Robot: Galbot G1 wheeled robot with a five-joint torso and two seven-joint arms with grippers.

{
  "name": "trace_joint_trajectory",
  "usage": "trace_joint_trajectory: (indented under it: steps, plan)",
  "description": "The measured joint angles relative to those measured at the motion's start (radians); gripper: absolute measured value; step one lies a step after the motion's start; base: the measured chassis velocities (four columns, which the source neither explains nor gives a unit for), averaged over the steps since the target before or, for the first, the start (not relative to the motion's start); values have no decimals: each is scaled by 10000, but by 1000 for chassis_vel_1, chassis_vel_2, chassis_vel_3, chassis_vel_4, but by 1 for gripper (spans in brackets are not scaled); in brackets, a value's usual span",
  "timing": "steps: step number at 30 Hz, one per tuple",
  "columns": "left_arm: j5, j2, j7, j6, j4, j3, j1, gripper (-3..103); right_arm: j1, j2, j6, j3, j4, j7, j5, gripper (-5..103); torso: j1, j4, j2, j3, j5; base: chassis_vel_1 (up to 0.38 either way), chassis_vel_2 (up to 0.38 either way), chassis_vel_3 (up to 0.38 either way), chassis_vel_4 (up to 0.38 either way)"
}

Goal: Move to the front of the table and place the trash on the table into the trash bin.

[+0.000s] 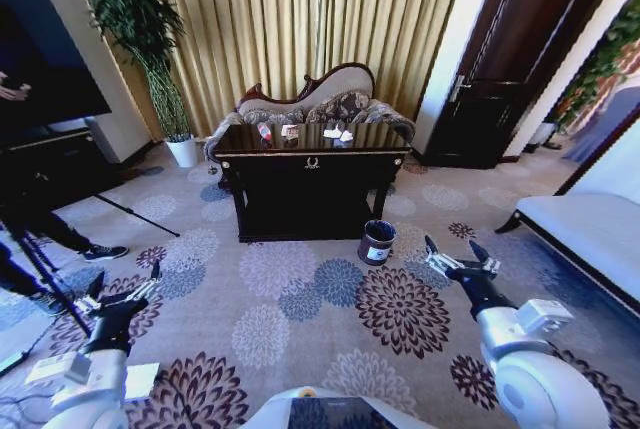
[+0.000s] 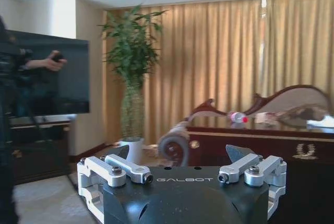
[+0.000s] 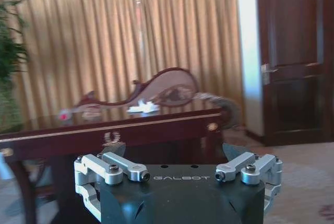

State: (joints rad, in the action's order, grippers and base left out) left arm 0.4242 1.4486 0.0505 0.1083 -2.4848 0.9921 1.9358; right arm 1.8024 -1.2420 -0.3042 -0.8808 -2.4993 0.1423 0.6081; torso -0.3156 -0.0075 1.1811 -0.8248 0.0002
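Note:
The dark glossy table (image 1: 312, 181) with a gold emblem stands some way ahead on the carpet. On its top lie the trash items: a clear bottle with a red cap (image 1: 265, 133), a brown-and-white wrapper (image 1: 290, 132) and a white paper scrap (image 1: 338, 134). The small dark trash bin (image 1: 377, 242) sits on the floor by the table's front right leg. My left gripper (image 1: 125, 279) hangs open and empty low on the left. My right gripper (image 1: 454, 249) is open and empty, right of the bin. In the wrist views the table (image 2: 261, 138) (image 3: 130, 130) and the bottle (image 2: 237, 117) (image 3: 65, 115) lie beyond the open grippers (image 2: 179, 153) (image 3: 175, 151).
A curved sofa (image 1: 330, 99) stands behind the table against gold curtains. A tall plant in a white pot (image 1: 182, 149) is at the back left. A tripod (image 1: 60, 249) and a TV stand (image 1: 50, 164) crowd the left. A white bench (image 1: 590, 229) lines the right.

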Motion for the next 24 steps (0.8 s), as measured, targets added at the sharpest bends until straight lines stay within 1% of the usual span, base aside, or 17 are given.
trace_joint_trajectory:
  steps: [2,3,5,6,9,13,14,17,20,24]
  plan:
    - [110,-177,-276,39,-8,45,14,100,-62,154,-98,-3,-1,-378,140,100,1,-1,0,0,-1,0,0,0,0]
    - [110,-177,-276,39,-8,45,14,100,-62,154,-98,-3,-1,-378,140,100,1,-1,0,0,-1,0,0,0,0]
    - [287,-414,-429,244,-27,47,-30,100,-287,608,-246,-82,-6,-855,222,100,0,0,0,0,-3,0,0,0,0]
    - [287,-414,-429,244,-27,47,-30,100,-287,608,-246,-82,-6,-855,222,100,0,0,0,0,-3,0,0,0,0]
    - [610,-572,-430,494,-133,112,-85,100,-617,1011,-365,-319,-15,-1046,512,100,0,1,0,-1,-1,0,0,0,0]
    - [681,-704,-425,549,-140,236,-122,100,-758,1154,-381,-437,-18,-1047,664,100,0,1,0,0,-2,0,0,0,0]
    - [736,-795,-409,696,-142,392,-139,100,-804,1216,-384,-477,-18,-1019,681,100,0,1,0,0,-3,0,0,0,0]
    - [752,-857,-362,796,-144,529,-128,100,-830,1253,-416,-470,-18,-806,654,100,0,0,0,0,-2,0,0,0,0]
    - [749,-871,-283,892,-146,599,-84,100,-906,1293,-815,-465,-18,-293,618,100,0,0,0,0,-2,0,0,0,0]
    - [696,-860,-272,905,-149,605,-71,100,-924,1339,-894,-550,-18,-165,559,100,0,1,0,0,-2,0,0,0,0]
